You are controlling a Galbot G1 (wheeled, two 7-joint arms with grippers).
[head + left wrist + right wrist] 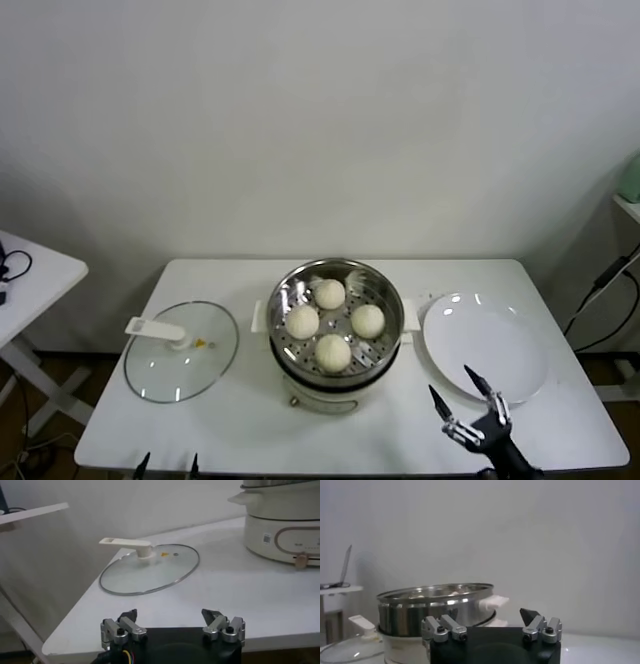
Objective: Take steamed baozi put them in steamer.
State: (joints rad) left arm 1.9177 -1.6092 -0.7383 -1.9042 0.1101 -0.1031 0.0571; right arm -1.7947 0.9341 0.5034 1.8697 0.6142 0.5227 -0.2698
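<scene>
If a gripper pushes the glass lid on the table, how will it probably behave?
The glass lid lies flat with its white handle up, so it would probably slide, not roll. Glass with a thin metal rim looks fragile and probably slippery; the handle seems the safer grip.

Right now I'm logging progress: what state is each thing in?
baozi: all four in the steamer
steamer: uncovered
glass lid: off, flat on the table
plate: empty
right gripper: open, empty
left gripper: open, empty

Table [250, 420]: lid [182, 352], steamer [335, 320], plate [485, 347]
</scene>
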